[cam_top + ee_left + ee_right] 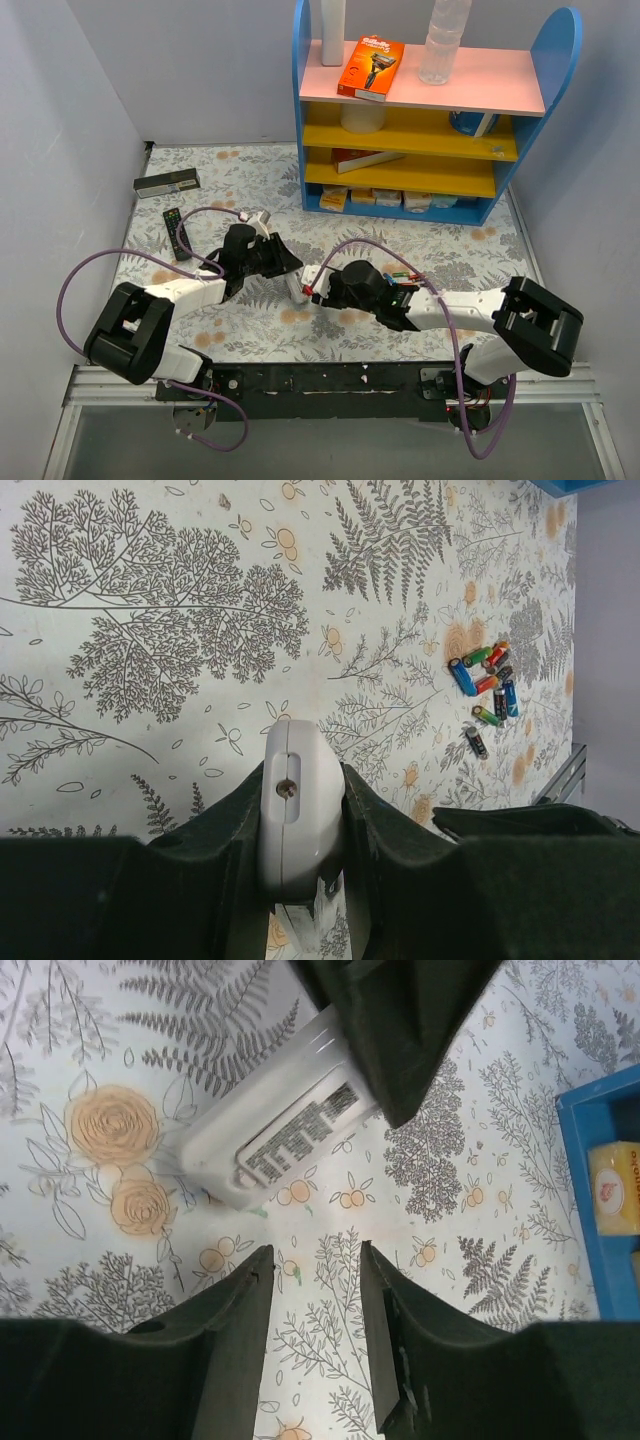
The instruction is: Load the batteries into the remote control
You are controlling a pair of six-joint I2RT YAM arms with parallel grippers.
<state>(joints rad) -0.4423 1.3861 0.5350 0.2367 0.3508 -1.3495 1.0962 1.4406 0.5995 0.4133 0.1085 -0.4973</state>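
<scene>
Now, far left: a dark flat box (167, 182) and a black remote (177, 232) lie on the patterned worktop (150, 580), well apart from the action; neither is touched.
Left hand (300, 780): clamped on the white remote control (300, 810), one finger on each long side, its rounded end poking out past the fingertips and raised over the worktop.
Remote control, underside: the right wrist view shows a printed label facing that camera. I cannot tell whether the battery bay is uncovered.
Right hand (315, 1250): fingers apart with nothing between them, tips just short of the remote's free end, only bare worktop in the gap.
Batteries (488, 685): a loose heap of red, green, blue and black cells lying on the worktop to the right, several touching one another, well apart from both hands.
Shelf unit (500, 85): at the back right, out of the way.
Progress, as I judge it: no cell is in either hand, so loading has not begun.
Risk, collision: the two hands are nose to nose, so a careless reach could knock the remote askew.
Risk, slip: the grip is on smooth rounded sides, so any push on the free end could twist or lever the remote out.
Risk, scatter: the cells are round and bunched, so closing on one may nudge its neighbours and roll them away.
Risk, orientation: a cell picked up the wrong way round would go in reversed.
</scene>
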